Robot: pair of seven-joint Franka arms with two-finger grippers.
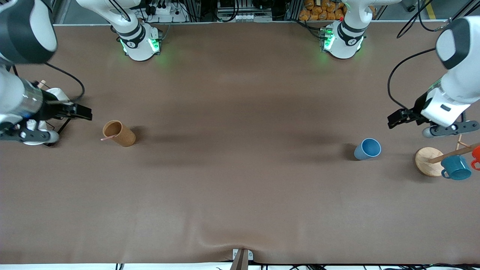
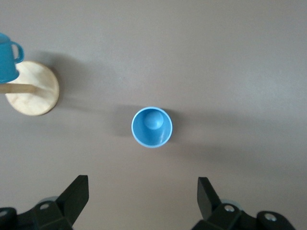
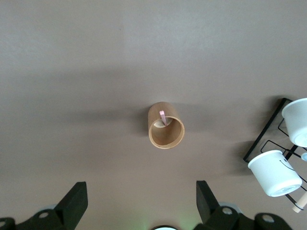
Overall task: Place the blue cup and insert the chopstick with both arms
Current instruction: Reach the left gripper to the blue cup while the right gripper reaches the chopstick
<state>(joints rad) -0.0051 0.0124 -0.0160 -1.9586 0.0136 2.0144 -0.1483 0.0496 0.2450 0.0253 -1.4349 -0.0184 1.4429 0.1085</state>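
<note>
standing upright, blue cup [image 1: 367, 149] beside wooden mug rack [image 1: 429, 161]; chopstick [image 1: 108, 138] in brown cup [image 1: 119, 133]; both jaws wide.

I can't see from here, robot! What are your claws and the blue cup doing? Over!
Both claws open, empty: left claw, right claw. Blue cup upright, untouched. Chopstick in brown cup.

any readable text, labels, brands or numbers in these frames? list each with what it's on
None can be read.
Blue cup: plain, no print.
Brown cup holding the chopstick: plain, no print.
Teal mug on the wooden rack: no marking visible.
Arm bases: a small round dark mark on each, too small to read.
Small plate at the table's near edge: marks too small to read.
</note>
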